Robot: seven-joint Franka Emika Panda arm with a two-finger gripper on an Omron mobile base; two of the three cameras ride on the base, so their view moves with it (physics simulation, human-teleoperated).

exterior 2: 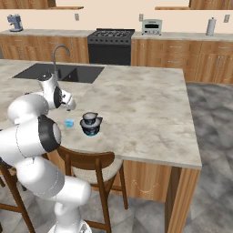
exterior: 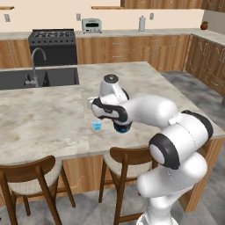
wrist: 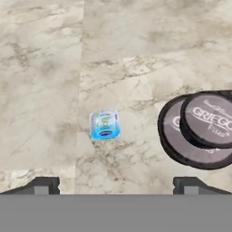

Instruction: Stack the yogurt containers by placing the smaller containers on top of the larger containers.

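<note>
The tiny light-blue translucent cup point(wrist: 104, 124) stands alone on the marble island, also visible from the base cameras point(exterior: 97, 126) point(exterior 2: 69, 123). To its right sits the widest dark blue tub point(wrist: 181, 140) point(exterior 2: 91, 129), and the narrower grey-topped tub point(wrist: 210, 118) point(exterior 2: 91, 119) rests on top of it. In the left base view my forearm covers most of this stack point(exterior: 121, 128). My gripper point(wrist: 116, 186) point(exterior 2: 70, 105) point(exterior: 91, 107) hovers above the counter over the tiny cup. It is open, fingertips point(wrist: 43, 185) wide apart, nothing between them.
The sink point(exterior: 39, 78) with its faucet point(exterior: 35, 66) is set into the island's far left. Two wooden chairs point(exterior: 125, 162) point(exterior: 30, 178) stand at the near edge. A stove point(exterior 2: 110, 45) and a toaster point(exterior 2: 151, 26) line the back wall.
</note>
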